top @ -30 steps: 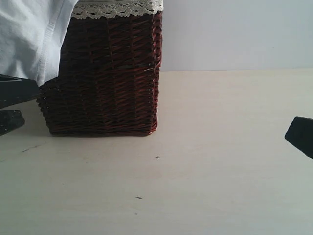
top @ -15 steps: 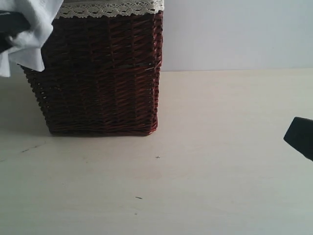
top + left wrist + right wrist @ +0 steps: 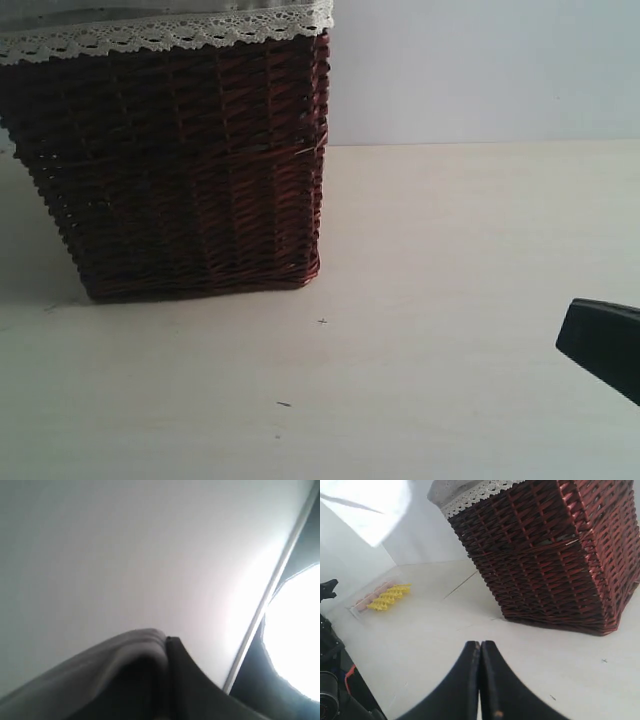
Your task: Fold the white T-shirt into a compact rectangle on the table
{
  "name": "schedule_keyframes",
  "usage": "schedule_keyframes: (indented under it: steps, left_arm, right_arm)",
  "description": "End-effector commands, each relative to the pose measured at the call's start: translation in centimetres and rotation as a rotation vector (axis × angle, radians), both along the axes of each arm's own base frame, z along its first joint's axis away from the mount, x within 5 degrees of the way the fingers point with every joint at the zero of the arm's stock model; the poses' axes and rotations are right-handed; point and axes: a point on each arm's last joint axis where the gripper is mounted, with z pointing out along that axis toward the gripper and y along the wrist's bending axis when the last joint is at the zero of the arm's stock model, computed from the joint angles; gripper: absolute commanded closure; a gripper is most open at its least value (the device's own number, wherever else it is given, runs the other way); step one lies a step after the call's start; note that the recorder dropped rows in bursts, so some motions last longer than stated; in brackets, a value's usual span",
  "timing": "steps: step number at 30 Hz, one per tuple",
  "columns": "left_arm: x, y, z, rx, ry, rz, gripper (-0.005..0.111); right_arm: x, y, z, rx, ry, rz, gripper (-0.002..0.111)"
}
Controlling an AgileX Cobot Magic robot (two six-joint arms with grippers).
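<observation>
The white T-shirt hangs in the air up beside the basket in the right wrist view; its red band does not show. In the left wrist view a fold of its cloth lies bunched against a black finger, and my left gripper is shut on it, pointing at a pale wall. That gripper and the shirt are out of the exterior view. My right gripper hovers well above the cream table, shut and holding nothing.
The lace-trimmed dark red wicker basket stands at the left, leaning slightly. A clear tray with yellow pieces lies farther off on the table. Dark robot hardware sits past the table edge.
The left gripper has risen out of the exterior view, taking the white shirt up with it. The basket has shifted and tilted. The right gripper has dropped a little lower.
</observation>
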Motion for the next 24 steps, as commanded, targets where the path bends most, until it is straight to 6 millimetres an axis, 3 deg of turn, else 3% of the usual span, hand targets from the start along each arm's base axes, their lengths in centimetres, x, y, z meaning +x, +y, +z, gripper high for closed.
schedule_keyframes:
  steps: [1, 4, 7, 11, 18, 24]
  left_arm:
    - [-3.5, 0.3, 6.3, -0.075, -0.18, -0.089, 0.107]
    - [-5.7, 0.5, 10.5, -0.132, -0.241, -0.157, 0.107]
    - [-7.1, 0.3, 12.9, -0.152, -0.275, -0.267, 0.107]
    - [-9.5, 0.0, 14.7, -0.173, -0.269, -0.443, 0.107]
    - [-14.2, 1.4, 17.4, -0.247, -0.462, -0.431, 0.107]
    - [-16.9, 1.8, 18.0, -0.275, -0.497, -0.515, 0.107]
  right_arm:
    - [0.0, 0.0, 0.1, -0.023, -0.007, 0.008, 0.108]
    - [0.0, 0.0, -0.2, -0.068, -0.004, 0.01, 0.108]
    - [0.0, 0.0, -0.2, -0.068, -0.002, 0.012, 0.108]
    - [0.5, 0.2, -0.6, -0.062, 0.061, 0.053, 0.108]
    - [1.7, 0.1, -1.3, -0.057, 0.152, 0.057, 0.108]
    - [2.1, 0.1, -1.5, -0.058, 0.176, 0.056, 0.108]
